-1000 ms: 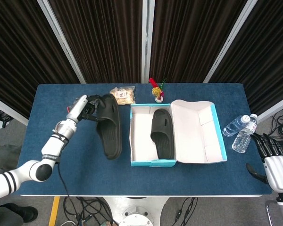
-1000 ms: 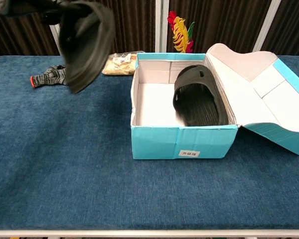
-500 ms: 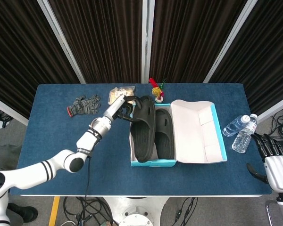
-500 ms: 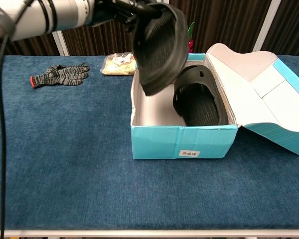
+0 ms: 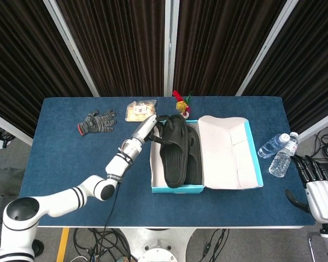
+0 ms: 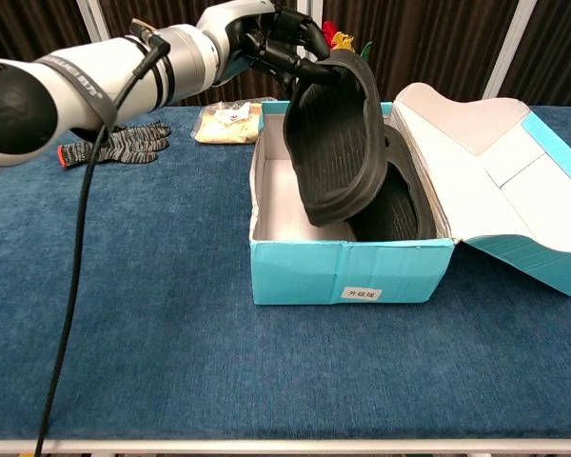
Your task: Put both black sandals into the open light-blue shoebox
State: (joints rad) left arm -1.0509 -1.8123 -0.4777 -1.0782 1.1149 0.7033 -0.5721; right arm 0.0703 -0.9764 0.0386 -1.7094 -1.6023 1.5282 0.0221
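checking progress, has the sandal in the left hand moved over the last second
Yes. The sandal held by the left hand has gone rightward, from over the table left of the shoebox to over its open compartment, above the other sandal.

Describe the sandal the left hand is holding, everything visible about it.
The held sandal is a black, matte, rubbery-looking slide with a ribbed sole facing the chest camera. The left hand grips its upper end, so it hangs steeply tilted, heel end down, over the open light-blue shoebox. Its lower end dips below the box rim, overlapping the second sandal already lying inside; whether they touch cannot be told.
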